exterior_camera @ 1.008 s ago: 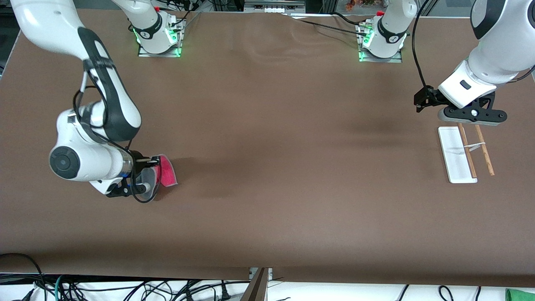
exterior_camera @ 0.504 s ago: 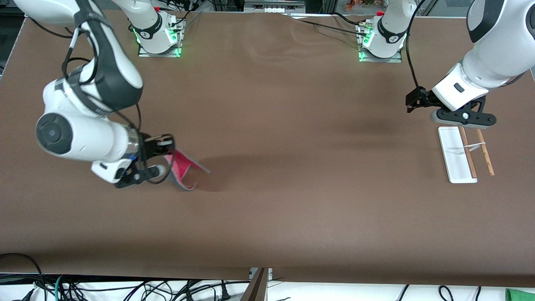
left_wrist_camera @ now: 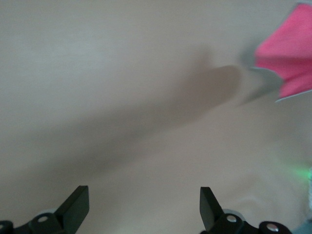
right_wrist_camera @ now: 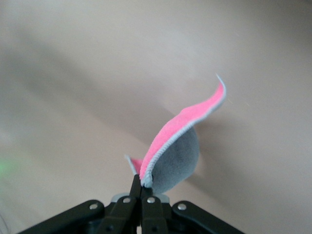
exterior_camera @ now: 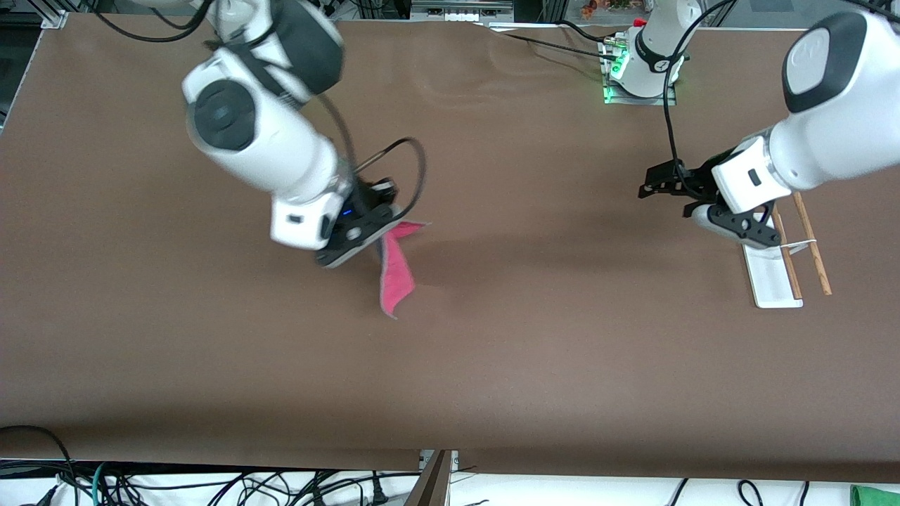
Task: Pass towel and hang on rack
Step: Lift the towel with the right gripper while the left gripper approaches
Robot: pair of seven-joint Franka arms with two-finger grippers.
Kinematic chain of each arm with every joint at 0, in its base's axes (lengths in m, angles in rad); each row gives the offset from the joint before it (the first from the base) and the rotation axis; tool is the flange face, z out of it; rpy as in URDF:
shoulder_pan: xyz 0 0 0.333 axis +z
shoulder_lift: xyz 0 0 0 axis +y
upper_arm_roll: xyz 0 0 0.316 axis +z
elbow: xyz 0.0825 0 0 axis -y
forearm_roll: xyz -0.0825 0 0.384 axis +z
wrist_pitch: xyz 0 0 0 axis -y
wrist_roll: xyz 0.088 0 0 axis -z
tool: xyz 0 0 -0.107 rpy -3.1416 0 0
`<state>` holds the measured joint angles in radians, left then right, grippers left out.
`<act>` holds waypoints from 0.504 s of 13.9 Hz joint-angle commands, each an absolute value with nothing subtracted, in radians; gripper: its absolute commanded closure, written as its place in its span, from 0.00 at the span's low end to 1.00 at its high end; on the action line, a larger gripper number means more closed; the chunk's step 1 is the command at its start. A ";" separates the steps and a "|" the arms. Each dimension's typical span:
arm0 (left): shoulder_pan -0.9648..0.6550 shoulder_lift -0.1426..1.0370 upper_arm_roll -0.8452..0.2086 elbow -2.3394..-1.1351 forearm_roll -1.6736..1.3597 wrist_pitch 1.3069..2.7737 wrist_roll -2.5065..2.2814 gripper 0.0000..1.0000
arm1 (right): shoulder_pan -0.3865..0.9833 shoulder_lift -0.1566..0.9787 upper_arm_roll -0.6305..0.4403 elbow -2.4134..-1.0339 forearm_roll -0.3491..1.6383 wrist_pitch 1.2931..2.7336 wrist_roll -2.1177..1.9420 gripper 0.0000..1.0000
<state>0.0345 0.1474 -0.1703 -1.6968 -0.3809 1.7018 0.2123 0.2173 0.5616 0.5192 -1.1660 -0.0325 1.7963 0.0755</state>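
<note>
We see a brown table (exterior_camera: pixel 492 351) from high above, with two white robot arms reaching over it. The right gripper (exterior_camera: pixel 383 228) is in the air over the table's middle, somewhat toward the right arm's end, with its fingers (right_wrist_camera: pixel 141 197) pressed together on one edge of the towel (exterior_camera: pixel 395 270). The towel is off the table, hanging and trailing from that pinch. In the right wrist view it curls upward like a leaf, pink on one face, grey on the other, with a pale stitched border.

The left gripper (exterior_camera: pixel 668 200) is over the table beside the rack (exterior_camera: pixel 770 277), turned toward the towel. Its fingers (left_wrist_camera: pixel 78 207) stand well apart with nothing between them, and a pink corner of the towel shows farther off in its wrist view.

The rack sits at the left arm's end of the table: a flat white base with two thin wooden rods beside it, joined by a small crosspiece.

We judge the towel to be very light, soft and floppy. It will bend and swing with any motion and will not hold a shape. It is not fragile, and the fabric should grip well rather than slip. For the handover, we would take hold of the free hanging part, near the stitched border, well away from the right gripper's pinch.
</note>
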 commanded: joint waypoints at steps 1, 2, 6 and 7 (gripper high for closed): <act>0.072 0.222 -0.172 -1.651 -0.529 1.684 0.409 0.00 | 0.274 0.572 0.518 -1.144 -0.049 1.882 0.075 1.00; 0.087 0.245 -0.172 -1.651 -0.588 1.686 0.490 0.00 | 0.293 0.574 0.520 -1.144 -0.043 1.910 0.072 1.00; 0.095 0.331 -0.172 -1.651 -0.783 1.689 0.762 0.00 | 0.396 0.578 0.506 -1.144 -0.054 1.982 0.112 1.00; 0.100 0.356 -0.170 -1.651 -0.834 1.689 0.834 0.00 | 0.406 0.581 0.506 -1.144 -0.069 1.994 0.139 1.00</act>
